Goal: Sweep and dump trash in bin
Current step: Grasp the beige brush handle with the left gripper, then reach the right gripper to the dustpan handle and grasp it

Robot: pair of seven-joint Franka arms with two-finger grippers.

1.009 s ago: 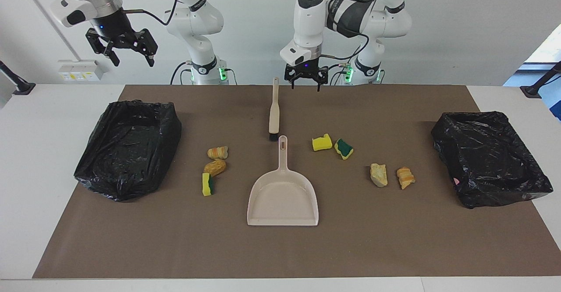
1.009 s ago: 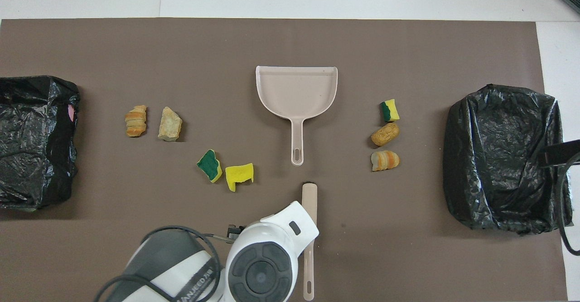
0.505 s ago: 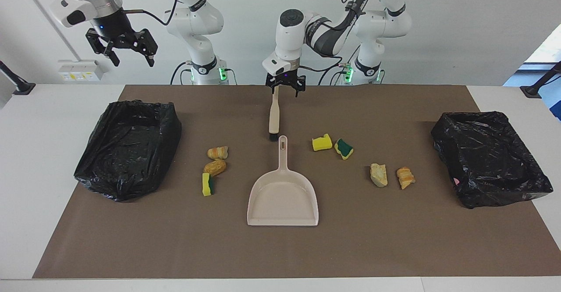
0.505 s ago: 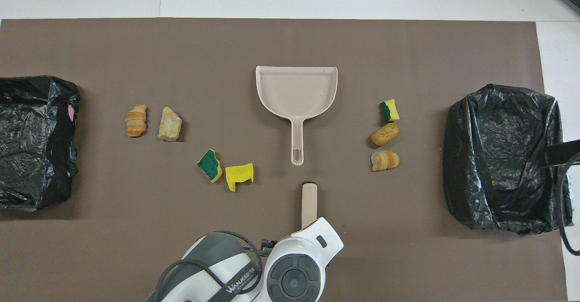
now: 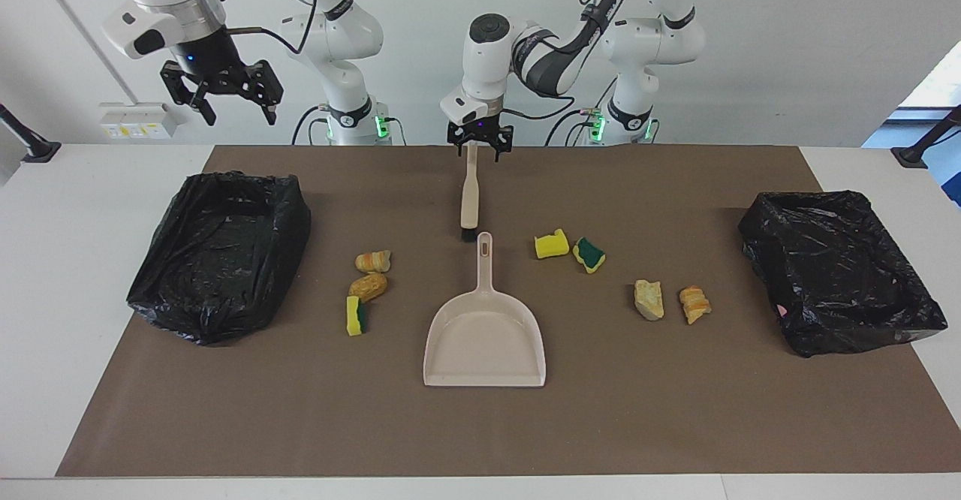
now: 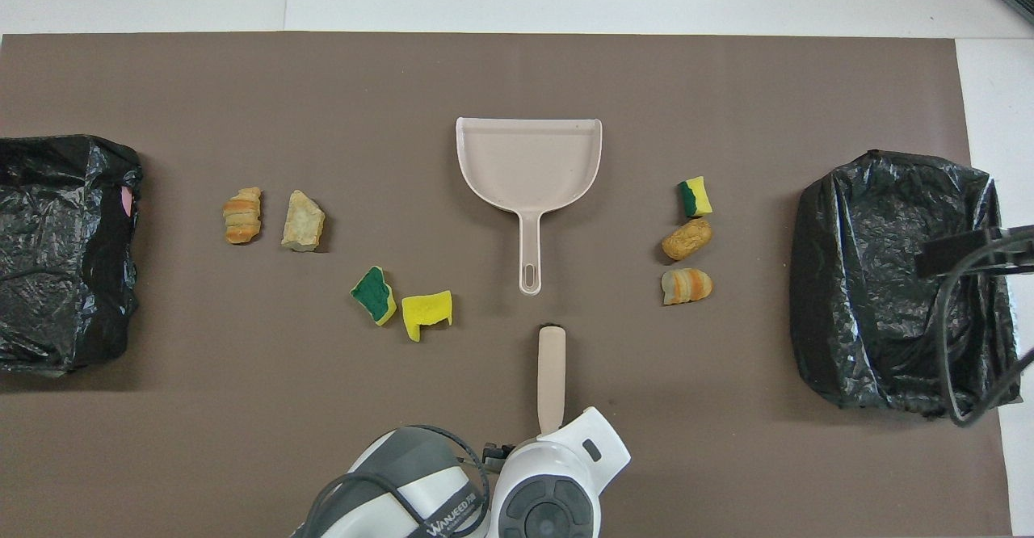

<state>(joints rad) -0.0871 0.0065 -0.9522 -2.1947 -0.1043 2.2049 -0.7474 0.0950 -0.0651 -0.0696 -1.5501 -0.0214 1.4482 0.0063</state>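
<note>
The trash lies on the brown mat in two groups. Three scraps, a sponge piece (image 5: 354, 315) among them, sit toward the right arm's end (image 6: 687, 235). Several more, from a yellow sponge (image 5: 552, 244) to a striped lump (image 5: 695, 304), sit toward the left arm's end. The beige dustpan (image 5: 484, 335) lies between the groups, its handle pointing at the robots. The brush (image 5: 469, 200) lies in line with it, nearer the robots. My left gripper (image 5: 478, 149) is above the brush handle's end, open, still coming down. My right gripper (image 5: 236, 113) hangs open, high above the table.
Two bins lined with black bags stand at the mat's ends, one (image 5: 195, 320) at the right arm's end and one (image 5: 826, 335) at the left arm's end. In the overhead view the left arm's white wrist (image 6: 557, 481) covers the brush handle's end.
The left gripper has swung toward the right arm's end and come down to a little above the brush handle's end. The right gripper has drifted a little lower and toward the middle. Brush, dustpan and trash have not moved.
</note>
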